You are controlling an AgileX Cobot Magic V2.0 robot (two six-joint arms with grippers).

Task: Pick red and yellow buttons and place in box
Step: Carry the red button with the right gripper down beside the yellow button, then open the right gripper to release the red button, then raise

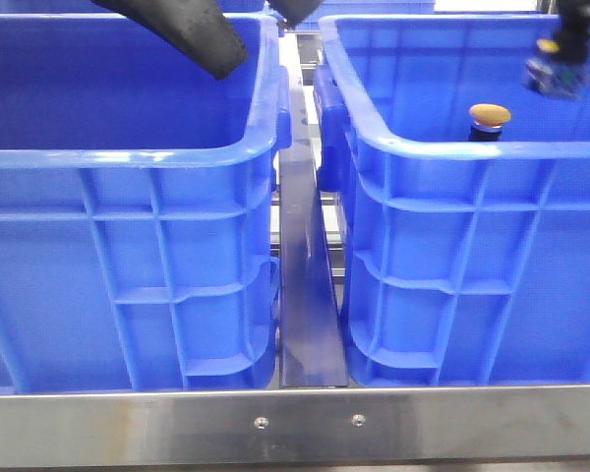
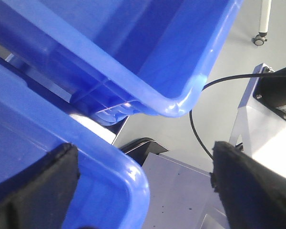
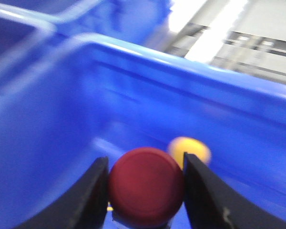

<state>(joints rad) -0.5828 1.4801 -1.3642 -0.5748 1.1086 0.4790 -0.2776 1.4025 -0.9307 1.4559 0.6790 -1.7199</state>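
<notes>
The red button has a dark red round cap, and my right gripper is shut on it, one black finger on each side. In the front view the right gripper hangs over the far right of the right-hand blue box. The yellow button stands upright inside that box, close behind its front rim; the right wrist view shows the yellow button blurred, just beyond the red cap. My left gripper is open and holds nothing, above the front right corner of the left blue crate.
The two blue crates stand side by side with a narrow metal divider in the gap between them. A metal rail runs along the front. In the left wrist view a black cable hangs beyond the left crate's corner.
</notes>
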